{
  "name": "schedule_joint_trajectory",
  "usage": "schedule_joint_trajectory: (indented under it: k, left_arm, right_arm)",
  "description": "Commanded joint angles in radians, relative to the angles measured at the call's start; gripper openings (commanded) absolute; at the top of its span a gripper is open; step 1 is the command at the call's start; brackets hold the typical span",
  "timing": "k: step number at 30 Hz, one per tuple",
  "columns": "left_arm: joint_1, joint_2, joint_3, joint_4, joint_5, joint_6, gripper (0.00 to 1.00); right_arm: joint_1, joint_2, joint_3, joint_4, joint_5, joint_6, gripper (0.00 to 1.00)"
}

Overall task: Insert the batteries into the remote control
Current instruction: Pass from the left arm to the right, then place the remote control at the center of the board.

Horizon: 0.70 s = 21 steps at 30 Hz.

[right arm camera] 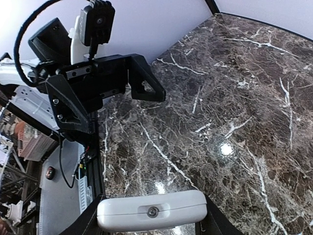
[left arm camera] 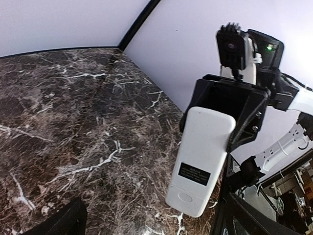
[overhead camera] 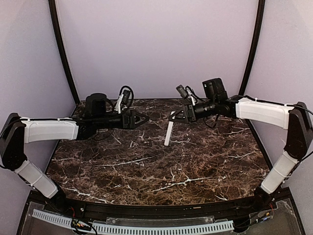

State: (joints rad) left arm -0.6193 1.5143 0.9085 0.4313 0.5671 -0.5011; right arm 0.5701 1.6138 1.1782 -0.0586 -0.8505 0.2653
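Remote control (left arm camera: 200, 161): smooth white plastic slab, rounded corners, hanging end-down over mid-table, upper end clamped in right gripper (overhead camera: 172, 117). Table (overhead camera: 146, 166): glossy dark-brown marble pattern, white veins. Left gripper (overhead camera: 145, 119): black angular jaws spread wide, empty, near remote. Black back label (left arm camera: 194, 172): white print, illegible.

Dark marbled table (overhead camera: 146, 166) (white veins) between pale walls (overhead camera: 156, 44).
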Motion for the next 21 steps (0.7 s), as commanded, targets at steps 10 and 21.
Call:
schedule_joint_trajectory:
  k: [10, 21]
  left_arm:
    - [0.082, -0.055, -0.039, -0.25, -0.167, 0.002, 0.99]
    - [0.084, -0.036, -0.059, -0.25, -0.175, 0.015, 0.99]
  right_arm:
    - [0.225, 0.278, 0.4, -0.791, 0.666, -0.261, 0.07]
    - [0.309, 0.539, 0.569, -0.976, 0.906, -0.29, 0.04]
